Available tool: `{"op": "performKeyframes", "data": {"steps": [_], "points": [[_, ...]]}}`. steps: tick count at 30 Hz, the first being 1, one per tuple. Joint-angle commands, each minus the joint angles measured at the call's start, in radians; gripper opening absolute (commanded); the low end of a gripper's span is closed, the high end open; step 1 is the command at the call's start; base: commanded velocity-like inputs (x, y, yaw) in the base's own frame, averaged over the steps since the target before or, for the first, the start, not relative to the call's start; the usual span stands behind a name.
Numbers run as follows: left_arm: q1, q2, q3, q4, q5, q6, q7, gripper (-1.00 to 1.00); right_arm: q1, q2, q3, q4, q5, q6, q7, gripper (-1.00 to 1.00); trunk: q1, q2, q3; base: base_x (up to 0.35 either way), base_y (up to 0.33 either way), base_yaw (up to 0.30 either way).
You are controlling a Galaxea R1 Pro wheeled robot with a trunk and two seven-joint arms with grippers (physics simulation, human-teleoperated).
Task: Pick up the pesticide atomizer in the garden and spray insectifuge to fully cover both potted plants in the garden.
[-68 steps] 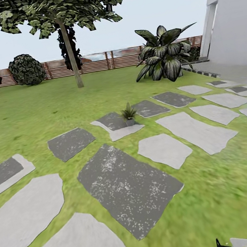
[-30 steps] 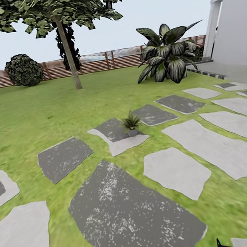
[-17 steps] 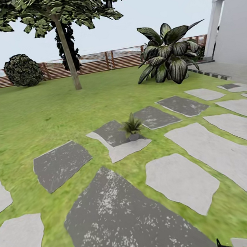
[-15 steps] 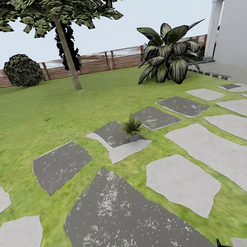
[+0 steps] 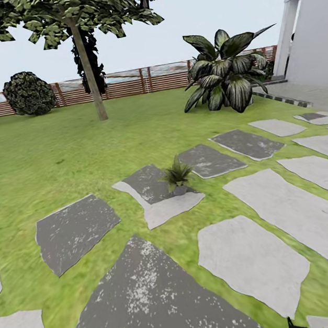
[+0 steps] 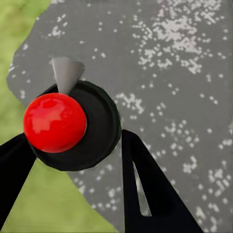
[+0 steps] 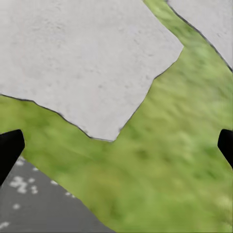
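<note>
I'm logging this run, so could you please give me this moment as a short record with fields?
setting: lawn crossed by stepping stones, wooden fence behind
held item: pesticide atomizer, red top, between the left gripper fingers
right gripper: open, nothing between its fingers, above grass and stones
potted plant: one ahead, on a stepping stone
other plants: tree, large striped-leaf plant, round bush
building: white wall at right

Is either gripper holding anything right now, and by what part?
The left gripper holds the atomizer, its fingers on either side of the dark body below the red top. The right gripper is open and empty.
</note>
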Motion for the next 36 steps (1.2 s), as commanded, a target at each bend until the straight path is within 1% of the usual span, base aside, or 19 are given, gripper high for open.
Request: {"op": "performKeyframes", "data": {"steps": [1, 36], "points": [[-0.001, 0.0, 0.007, 0.001, -0.01, -0.004, 0.001, -1.0, -0.001, 0.0, -0.005, 0.001, 0.002, -0.004, 0.0, 1.0, 0.0, 0.0, -0.001, 0.34, 0.0, 0.0], [-0.001, 0.0, 0.007, 0.001, -0.01, -0.004, 0.002, -1.0, -0.001, 0.0, -0.005, 0.001, 0.002, -0.004, 0.0, 1.0, 0.0, 0.0, -0.001, 0.34, 0.0, 0.0]]}}
